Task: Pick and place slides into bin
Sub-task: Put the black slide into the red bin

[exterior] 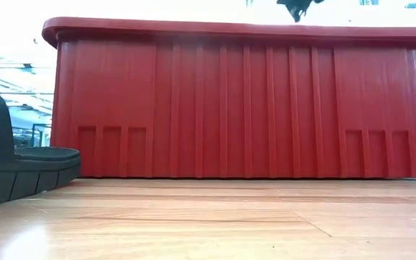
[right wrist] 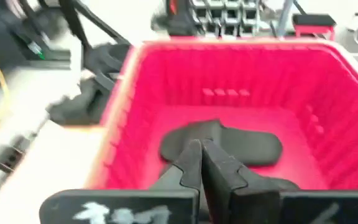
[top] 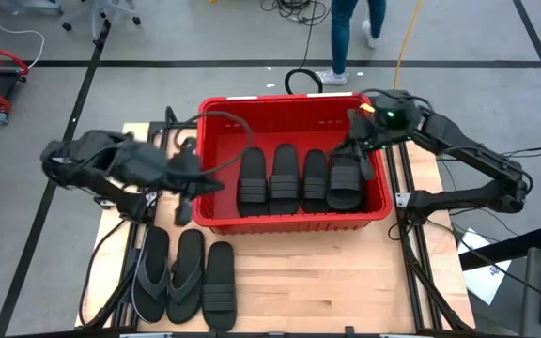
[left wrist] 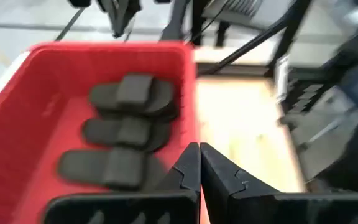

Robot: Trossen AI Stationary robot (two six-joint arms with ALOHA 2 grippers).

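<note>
Fingers [left wrist: 199, 171] shut over bin [top: 216, 218], no legible writing

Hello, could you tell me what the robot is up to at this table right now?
It is loading black slides into the red bin. Four strapped slides already lie side by side in the bin. Three more wait on the table in front of it: two thong flip-flops and one strapped slide. The left gripper is shut and empty at the bin's left wall. The right gripper is shut and empty too, above the rightmost slide in the bin.
</note>
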